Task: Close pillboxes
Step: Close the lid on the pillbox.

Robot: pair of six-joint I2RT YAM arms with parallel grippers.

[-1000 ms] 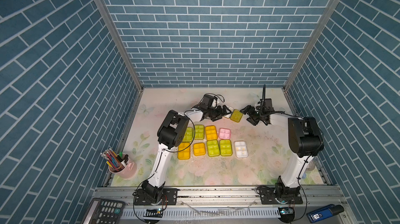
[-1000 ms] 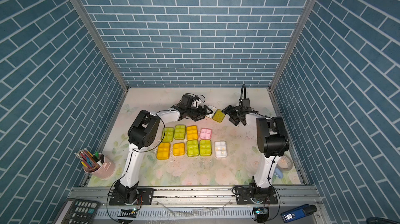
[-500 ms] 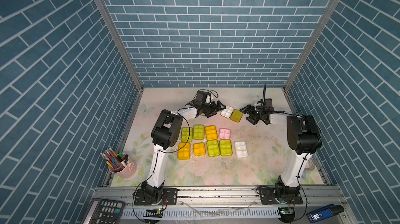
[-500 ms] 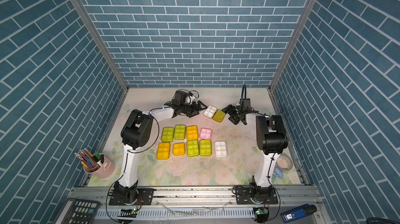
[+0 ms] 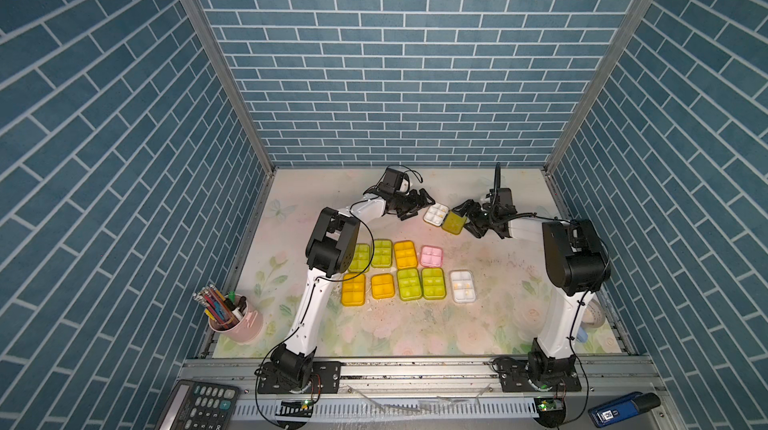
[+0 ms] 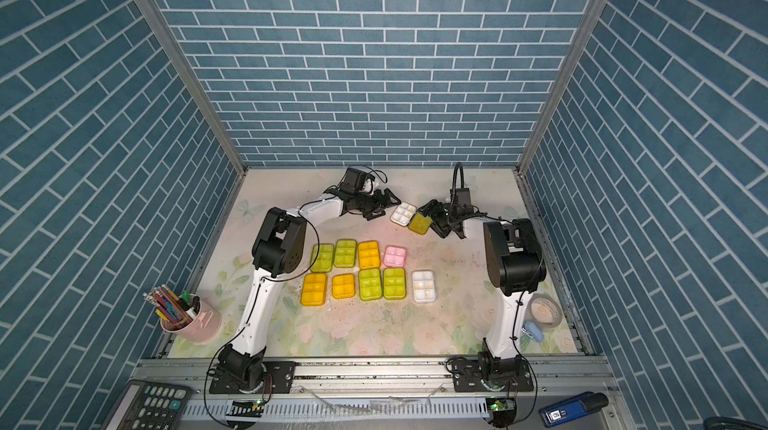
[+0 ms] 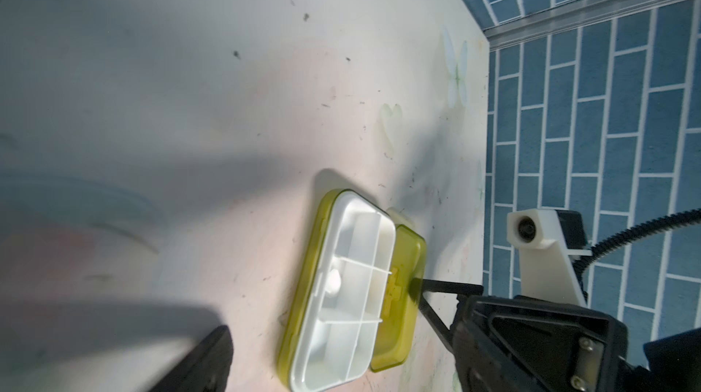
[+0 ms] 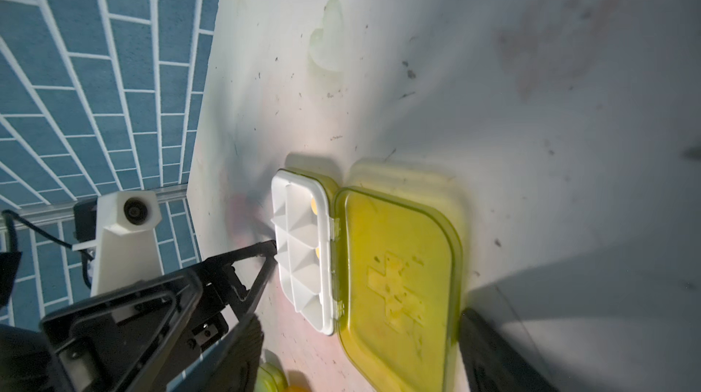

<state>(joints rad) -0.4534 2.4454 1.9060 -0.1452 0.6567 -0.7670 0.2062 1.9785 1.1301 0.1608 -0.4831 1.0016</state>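
Box [image 5: 444,219] open at bench [image 5: 503,282] rear, lid [image 5: 453,224] flat twd R hand [image 5: 467,220]. Both hands' jaws apart, gripping nothing; L hand [image 5: 420,206] tip at tray [image 8: 299,246] edge. Prob best: L braces tray, R gets under lid's free edge, swings it over hinge, presses till snap.

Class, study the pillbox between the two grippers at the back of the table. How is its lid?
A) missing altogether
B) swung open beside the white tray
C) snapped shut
B: the pillbox has its yellow-green lid hinged open next to its bare white tray.
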